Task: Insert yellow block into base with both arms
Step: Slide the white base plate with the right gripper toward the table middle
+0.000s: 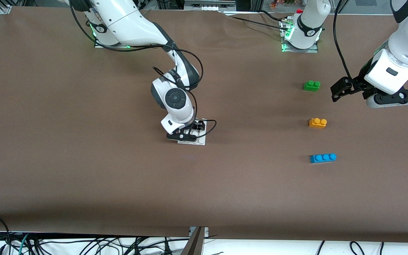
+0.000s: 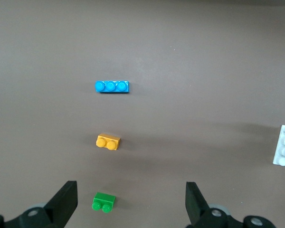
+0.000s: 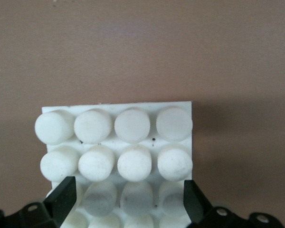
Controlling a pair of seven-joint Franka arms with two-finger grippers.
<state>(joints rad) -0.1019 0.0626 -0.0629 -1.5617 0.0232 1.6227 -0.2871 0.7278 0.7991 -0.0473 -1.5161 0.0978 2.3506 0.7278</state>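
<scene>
- Brown, matte, cloth-like covering is seen across the whole bench (image 1: 83, 170); a flat, uniform ground is thus given to every part.
- The base (image 1: 200, 141) lies flat near the middle of the bench. It is a square white plastic plate, and its round studs are arranged in a grid.
- The right pincer (image 1: 190, 134) is lowered onto the base with fingers spread at two opposite edges; this is judged to be a bracing position for the insertion.
- The yellow block (image 1: 317, 122) rests on the bench toward the left arm's end, well apart from the base, with two round studs upward.
- It sits between the green brick (image 1: 311, 85) and the longer blue brick (image 1: 323, 158).
- The left pincer (image 2: 131, 199) hangs open over the bench beside the green brick, empty; the pick is judged not yet begun.
</scene>
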